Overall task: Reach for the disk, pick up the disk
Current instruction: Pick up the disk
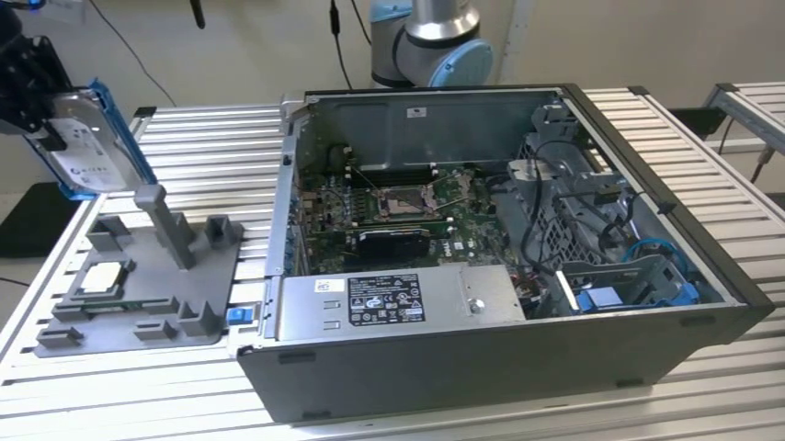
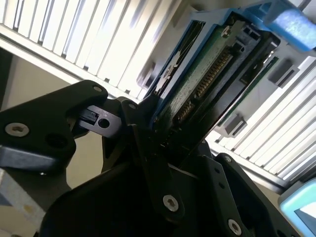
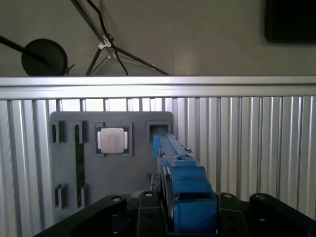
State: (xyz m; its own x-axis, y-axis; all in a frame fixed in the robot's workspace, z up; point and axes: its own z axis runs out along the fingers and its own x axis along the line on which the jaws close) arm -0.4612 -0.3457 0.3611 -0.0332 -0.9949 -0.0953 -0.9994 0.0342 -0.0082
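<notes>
**Slatted metal table [image 1: 687, 138], disk [image 1: 86, 147] gripped up high**

Gripper [image 1: 55, 133] hangs over the grey fixture tray [image 1: 123, 312] at the exterior view's left, fingers [image 2: 153, 163] clamped tight on the disk, one per face. Disk stands on edge between them, well clear of the tray.

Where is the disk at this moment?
In the exterior view's upper left, the disk is gripped by the end effector, held in the air above the grey fixture tray, to that view's left of the open computer case.
</notes>
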